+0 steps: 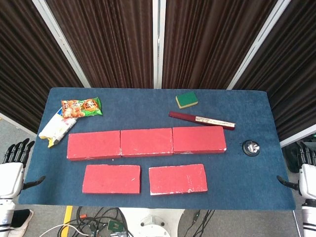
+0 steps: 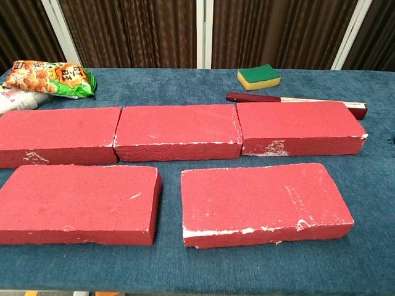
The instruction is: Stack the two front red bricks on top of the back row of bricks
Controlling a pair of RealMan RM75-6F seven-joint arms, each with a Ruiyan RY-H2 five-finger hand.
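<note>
Off either side of the table hang the left hand (image 1: pixel 15 158) and right hand (image 1: pixel 307 160), both empty, fingers loosely apart. Inward lie the two front bricks, left (image 1: pixel 111 178) and right (image 1: pixel 177 178), flat on the blue cloth just before the back row (image 1: pixel 146 142). They look stiff, heavy, rough-faced; I'd grip each across its short sides.
</note>
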